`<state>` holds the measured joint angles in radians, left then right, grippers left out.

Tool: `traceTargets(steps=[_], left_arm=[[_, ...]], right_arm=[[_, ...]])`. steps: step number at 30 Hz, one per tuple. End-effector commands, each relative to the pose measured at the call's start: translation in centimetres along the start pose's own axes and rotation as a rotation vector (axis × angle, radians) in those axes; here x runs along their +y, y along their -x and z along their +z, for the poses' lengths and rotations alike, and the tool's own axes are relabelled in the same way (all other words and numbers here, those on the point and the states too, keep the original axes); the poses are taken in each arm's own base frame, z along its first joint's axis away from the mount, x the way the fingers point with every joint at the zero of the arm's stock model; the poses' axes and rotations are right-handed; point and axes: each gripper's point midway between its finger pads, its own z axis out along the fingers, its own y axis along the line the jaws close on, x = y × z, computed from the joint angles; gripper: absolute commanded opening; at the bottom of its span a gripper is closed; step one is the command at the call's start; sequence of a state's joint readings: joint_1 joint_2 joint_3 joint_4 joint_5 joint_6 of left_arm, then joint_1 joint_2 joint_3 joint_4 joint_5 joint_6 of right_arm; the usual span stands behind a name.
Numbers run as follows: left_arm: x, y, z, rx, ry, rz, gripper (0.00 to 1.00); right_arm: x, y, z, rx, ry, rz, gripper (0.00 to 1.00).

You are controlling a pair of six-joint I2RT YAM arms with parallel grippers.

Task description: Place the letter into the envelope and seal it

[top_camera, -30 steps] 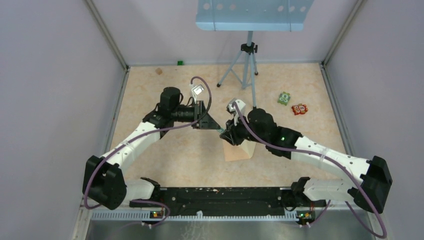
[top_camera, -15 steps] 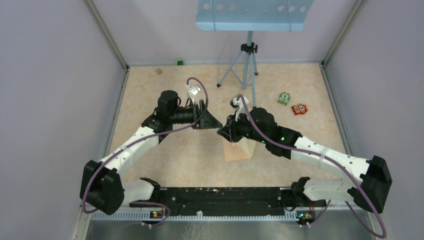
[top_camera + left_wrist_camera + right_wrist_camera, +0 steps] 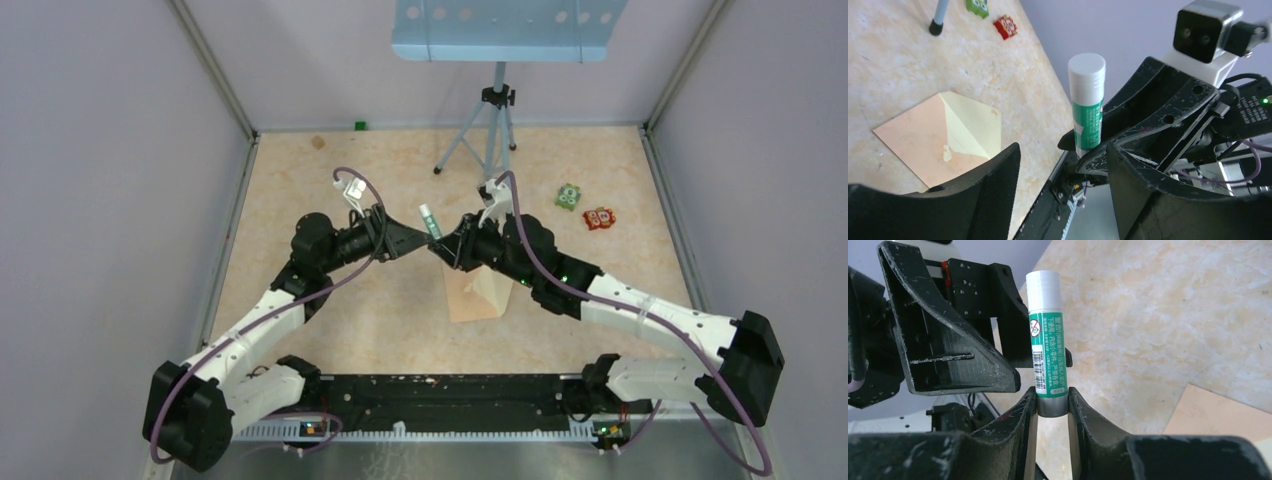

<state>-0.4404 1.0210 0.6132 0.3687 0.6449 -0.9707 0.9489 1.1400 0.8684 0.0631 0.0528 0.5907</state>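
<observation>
The envelope (image 3: 468, 297) lies flat on the bench (image 3: 330, 180) under the right forearm, with its open flap as a paler cream patch on its right part; the top view hides much of both behind the arm; the left wrist view shows the pinkish-tan sheet whole, the cream area in angled folds over its far corner and a small pale spot near the middle, though whether the letter is tucked inside I cannot tell. Above them the right end effector (image 3: 445, 248) is clamped narrow on the grey base of a green-and-white glue stick (image 3: 428, 220), which stands up out of the grip; only the right wrist view shows both fingers pressing that base. The left end effector (image 3: 412, 238) stands wide and empty just beside the stick, as its own camera shows. A tripod (image 3: 493, 130) and two small toy blocks (image 3: 583, 208) sit well apart at the far side.
</observation>
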Motion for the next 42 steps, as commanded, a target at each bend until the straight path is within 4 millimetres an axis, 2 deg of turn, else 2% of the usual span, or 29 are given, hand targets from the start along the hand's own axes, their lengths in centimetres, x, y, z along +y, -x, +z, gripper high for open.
traceTargets(steps=[1, 7, 14, 22, 27, 37, 40, 42], left_arm=[[-2.2, 3.0, -0.6, -0.18, -0.055, 0.055, 0.67], [-2.6, 3.6, -1.0, -0.248, -0.087, 0.041, 0.62], [-1.6, 3.2, -0.1, -0.256, -0.059, 0.005, 0.56], [-1.6, 2.6, 1.3, -0.248, -0.072, -0.012, 0.51], [-1.2, 2.1, 1.8, -0.244, -0.067, -0.027, 0.41], [-0.5, 1.6, 2.0, -0.238, -0.055, -0.049, 0.29], [-0.3, 1.6, 2.0, -0.239, -0.047, -0.047, 0.18], [-0.3, 1.6, 2.0, -0.237, -0.045, -0.028, 0.03]], right_arm=[[1.4, 1.5, 0.6, -0.087, 0.047, 0.085, 0.0], [1.1, 1.2, 0.9, -0.108, 0.039, 0.114, 0.0], [1.2, 1.2, 1.0, -0.15, 0.035, 0.134, 0.0], [1.3, 0.9, 1.3, -0.178, 0.022, 0.158, 0.0], [1.3, 0.7, 1.6, -0.19, 0.013, 0.17, 0.0], [1.3, -0.4, 2.4, -0.171, 0.001, 0.166, 0.0], [1.3, -0.6, 2.5, -0.166, 0.0, 0.164, 0.0], [1.4, -0.8, 2.6, -0.157, 0.003, 0.163, 0.0]])
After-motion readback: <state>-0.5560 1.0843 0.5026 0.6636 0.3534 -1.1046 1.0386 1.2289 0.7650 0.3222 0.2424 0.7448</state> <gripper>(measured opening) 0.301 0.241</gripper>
